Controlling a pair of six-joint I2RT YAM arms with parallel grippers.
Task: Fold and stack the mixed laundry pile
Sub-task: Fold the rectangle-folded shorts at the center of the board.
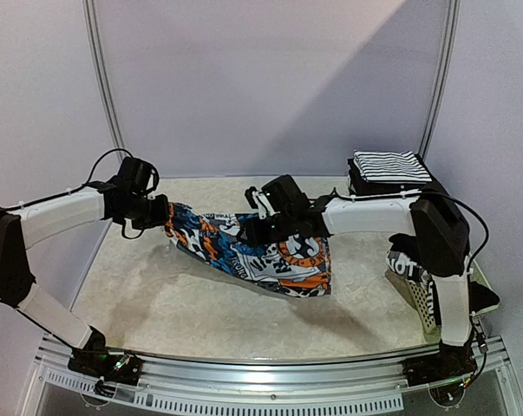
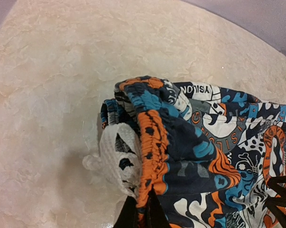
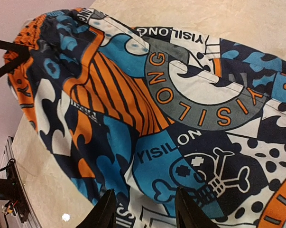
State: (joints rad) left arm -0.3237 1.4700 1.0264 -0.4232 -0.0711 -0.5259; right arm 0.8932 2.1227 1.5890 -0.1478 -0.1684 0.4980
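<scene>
printed garment (image 1: pixel 244 251) is held up over bench (image 1: pixel 157 295) centre | left hand (image 1: pixel 164 214) is clamped on its waistband | right hand (image 1: pixel 259 227) is half-narrowed over cloth, not gripping it | judged light, limp; best taken at waistband corners

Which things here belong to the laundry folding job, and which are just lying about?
Job:
- printed garment, one end pinched in the left claw
- folded striped garment, back right
- black-and-white cloth in the basket

Lying about:
- white lattice basket
- table
</scene>
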